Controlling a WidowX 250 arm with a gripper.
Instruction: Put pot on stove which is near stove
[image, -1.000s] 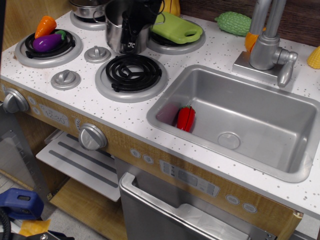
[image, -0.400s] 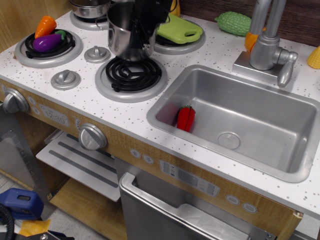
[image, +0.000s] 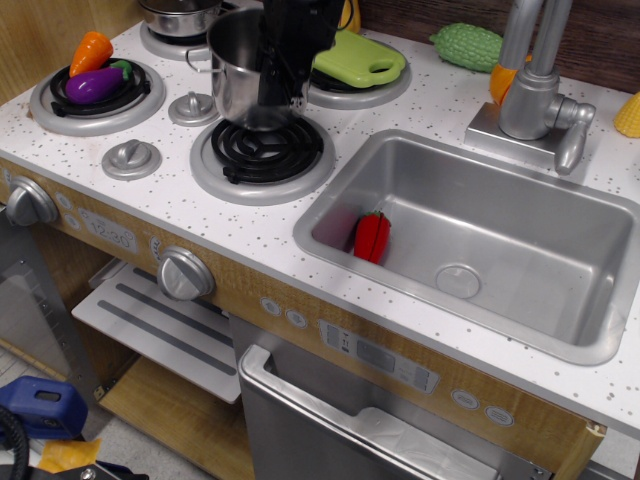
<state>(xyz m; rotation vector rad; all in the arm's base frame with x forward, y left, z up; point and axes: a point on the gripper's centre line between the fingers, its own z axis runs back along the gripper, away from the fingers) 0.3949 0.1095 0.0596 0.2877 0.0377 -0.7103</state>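
Note:
The shiny steel pot (image: 234, 72) hangs upright just above the back edge of the front stove burner (image: 262, 152), a black coil in a silver ring. I cannot tell whether its base touches the coil. My black gripper (image: 277, 85) comes down from the top and is shut on the pot's right rim. One wire loop handle shows on the pot's left side. The gripper hides the pot's right side.
A steel pan (image: 178, 14) sits on the back-left burner. An eggplant (image: 95, 85) and carrot (image: 90, 47) lie on the left burner. A green cutting board (image: 358, 58) covers the back-right burner. Knob caps (image: 195, 108) stand left of the pot. The sink (image: 560, 330) holds a red pepper (image: 371, 237).
The gripper has carried the pot forward from between the burners to over the back of the front burner.

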